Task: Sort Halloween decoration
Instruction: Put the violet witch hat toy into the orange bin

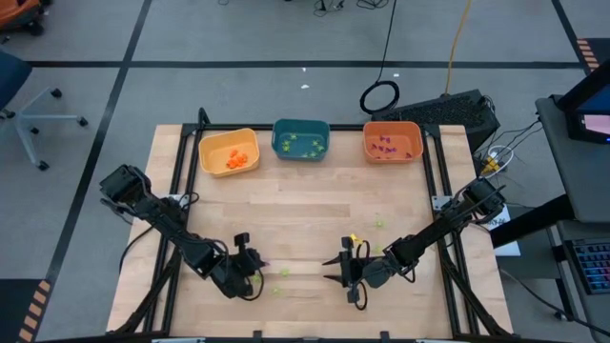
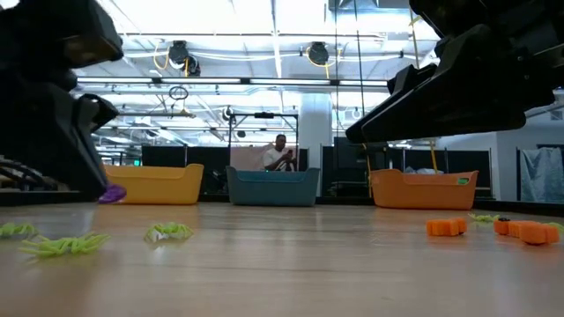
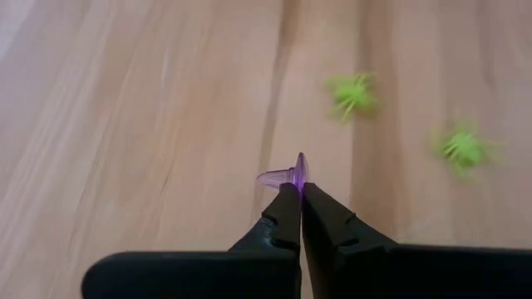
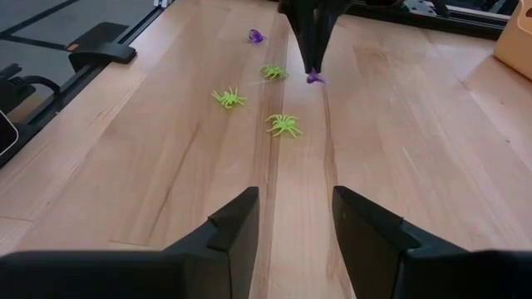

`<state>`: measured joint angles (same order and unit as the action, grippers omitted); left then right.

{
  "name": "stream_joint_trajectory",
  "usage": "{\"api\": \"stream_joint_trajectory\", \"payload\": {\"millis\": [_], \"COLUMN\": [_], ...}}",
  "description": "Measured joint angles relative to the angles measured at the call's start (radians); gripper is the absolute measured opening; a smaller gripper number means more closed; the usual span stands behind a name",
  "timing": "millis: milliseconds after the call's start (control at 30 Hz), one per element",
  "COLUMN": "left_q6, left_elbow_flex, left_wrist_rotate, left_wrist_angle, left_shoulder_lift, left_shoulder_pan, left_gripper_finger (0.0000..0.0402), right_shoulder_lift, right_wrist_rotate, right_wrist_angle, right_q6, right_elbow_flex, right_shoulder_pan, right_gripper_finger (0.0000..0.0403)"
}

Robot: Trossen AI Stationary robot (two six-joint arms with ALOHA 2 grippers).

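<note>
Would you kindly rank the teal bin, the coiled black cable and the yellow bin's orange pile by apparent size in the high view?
1. teal bin
2. coiled black cable, clearly smaller
3. orange pile, clearly smaller than the coil.

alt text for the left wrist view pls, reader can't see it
The left gripper is shut on a small purple trinket, pinched at the fingertips just above the wooden table. Two light-green spider trinkets, one and another, lie on the wood beyond it.
</note>
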<state>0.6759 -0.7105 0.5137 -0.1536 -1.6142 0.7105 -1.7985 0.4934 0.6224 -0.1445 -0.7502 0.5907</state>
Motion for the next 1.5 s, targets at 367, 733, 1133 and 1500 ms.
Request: {"api": "stream_joint_trajectory", "payload": {"millis": [367, 733, 1133, 1500], "left_q6": [-0.097, -0.275, -0.299, -0.341], "left_elbow_flex": [0.000, 0.000, 0.000, 0.000], "left_wrist_rotate": [0.064, -0.001, -0.211, -0.327], "left_wrist_angle": [0.197, 0.566, 0.702, 0.783], "left_shoulder_lift": [0.000, 0.000, 0.000, 0.000], "left_shoulder_pan": [-0.016, -0.073, -0.164, -0.201], "left_gripper_finger": [0.0001, 0.0001, 0.0001, 0.0001], "right_shoulder_lift": [0.000, -0.118, -0.181, -0.181], "right_wrist_rotate": [0.000, 0.003, 0.094, 0.084], "right_wrist_angle": [0.001, 0.226, 0.319, 0.357], "right_q6": [0.002, 0.062, 0.289, 0.546], "right_elbow_flex": [0.000, 0.000, -0.096, -0.176], "right_shoulder_pan": [0.000, -0.001, -0.033, -0.042], "right_gripper_finger": [0.0139, 0.0141, 0.0202, 0.0186]}}
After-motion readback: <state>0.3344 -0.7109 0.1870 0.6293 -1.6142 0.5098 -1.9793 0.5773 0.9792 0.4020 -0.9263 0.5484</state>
